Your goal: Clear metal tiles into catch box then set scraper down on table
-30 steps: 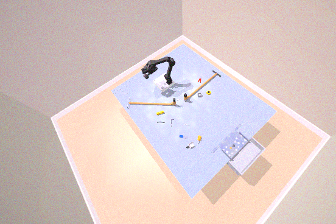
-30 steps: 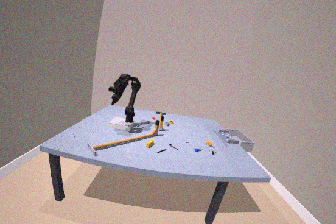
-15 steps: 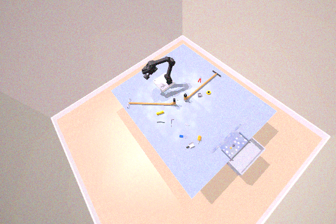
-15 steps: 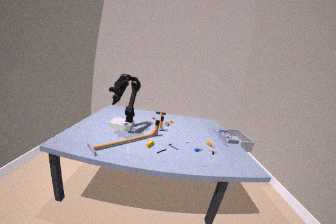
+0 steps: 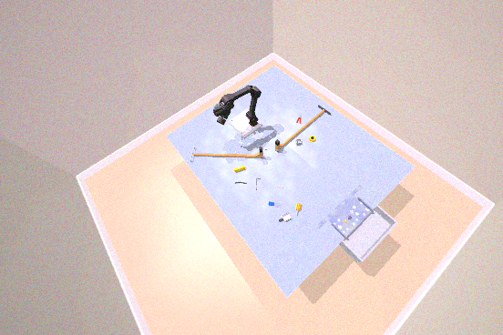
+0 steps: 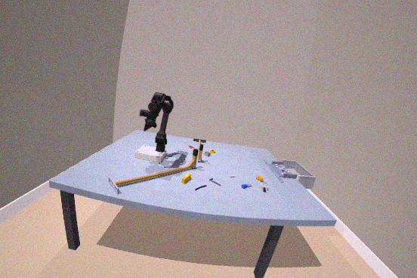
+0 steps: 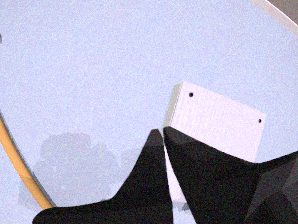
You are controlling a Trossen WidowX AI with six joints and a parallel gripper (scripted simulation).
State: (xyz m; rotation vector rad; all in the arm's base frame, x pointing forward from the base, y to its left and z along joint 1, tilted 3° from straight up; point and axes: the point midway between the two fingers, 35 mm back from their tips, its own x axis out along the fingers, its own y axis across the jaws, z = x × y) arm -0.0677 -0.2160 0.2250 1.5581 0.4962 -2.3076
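My gripper is shut with nothing between its fingertips, high above the table by the arm's white base. One long orange-handled tool lies with its pale wide head at the left table edge and an upright dark-topped grip near the base. A second orange-handled tool has a dark head at the back. The steel bench plate at the far table edge bears many small pale tiles, one orange tile and a dark one. The grey catch box adjoins it beyond the edge.
The white base is under the arm. A yellow block, a blue item, an orange item, red pliers-like item and a yellow ring lie about the table.
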